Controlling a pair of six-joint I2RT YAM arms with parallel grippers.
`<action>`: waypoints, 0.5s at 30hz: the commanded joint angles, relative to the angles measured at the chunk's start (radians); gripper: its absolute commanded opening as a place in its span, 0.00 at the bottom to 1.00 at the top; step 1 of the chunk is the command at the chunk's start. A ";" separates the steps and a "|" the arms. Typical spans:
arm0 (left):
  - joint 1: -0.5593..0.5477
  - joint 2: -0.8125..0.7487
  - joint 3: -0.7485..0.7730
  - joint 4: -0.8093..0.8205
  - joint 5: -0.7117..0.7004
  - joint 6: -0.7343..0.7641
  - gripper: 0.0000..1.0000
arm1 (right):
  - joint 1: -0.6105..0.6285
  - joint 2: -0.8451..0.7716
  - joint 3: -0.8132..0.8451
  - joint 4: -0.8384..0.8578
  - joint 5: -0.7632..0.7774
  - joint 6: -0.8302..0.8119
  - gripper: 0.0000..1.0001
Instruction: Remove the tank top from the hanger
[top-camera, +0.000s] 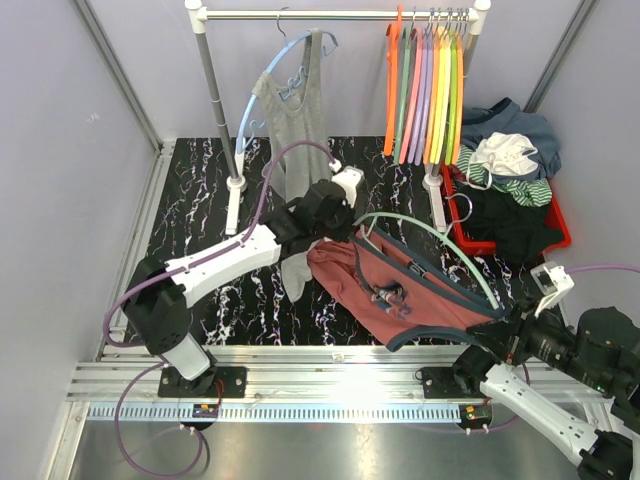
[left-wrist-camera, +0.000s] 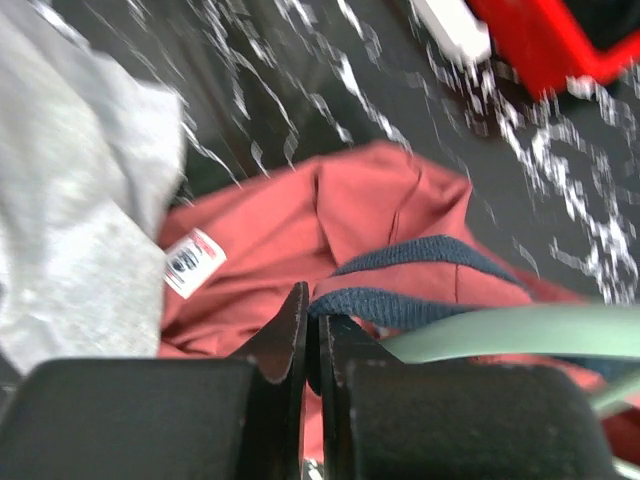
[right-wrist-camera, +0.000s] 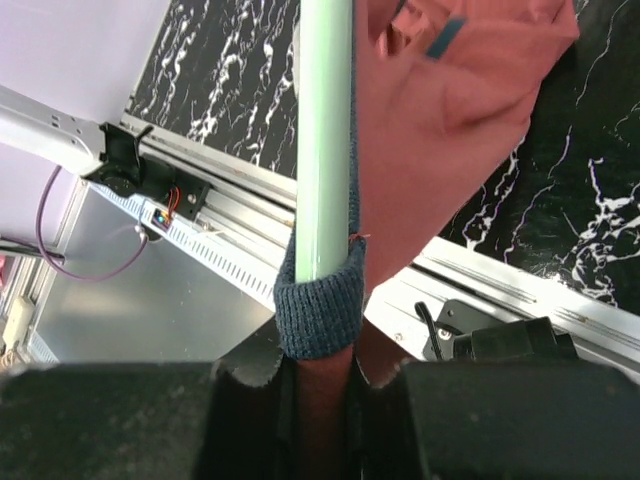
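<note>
Closest in, the right gripper (right-wrist-camera: 320, 375) is clamped on cloth just beyond the end of the green hanger (right-wrist-camera: 325, 130), and the navy ribbed strap (right-wrist-camera: 318, 300) of the red tank top (right-wrist-camera: 450, 120) is wrapped over that end, just above the same fingers. The left gripper (left-wrist-camera: 312, 340) is closed to a sliver on the navy trim at the garment's opposite side. The top is held stretched above the marble-pattern table (top-camera: 200, 200) between the 2 arms, with the hanger arching over it.

My main worry is that wrapped strap. With the right fingers holding only cloth and the hanger's end resting in the strap, a pull from the left would likely stretch the knit or drag the whole hanger instead of sliding the strap free. The left hold also looks thin, only an edge of trim, so it may slip under load.

Just beside the left wrist hangs a grey tank top (top-camera: 295, 120) on a blue hanger (top-camera: 250, 100). Its hem lies under the left arm and could snag on a sweep. The rack post (top-camera: 222, 110) stands near. The row of coloured hangers (top-camera: 430, 90) and the red bin (top-camera: 557, 232) of clothes sit behind, apart from the work.
</note>
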 joint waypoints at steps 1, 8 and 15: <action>0.128 0.020 -0.082 -0.015 -0.060 0.008 0.00 | -0.002 -0.083 0.105 0.079 0.058 0.015 0.00; 0.094 -0.114 -0.236 0.056 0.138 -0.050 0.00 | -0.002 -0.122 0.098 0.086 0.284 0.037 0.00; -0.151 -0.365 -0.378 0.081 0.212 -0.107 0.27 | -0.001 -0.061 -0.010 0.169 0.296 0.012 0.00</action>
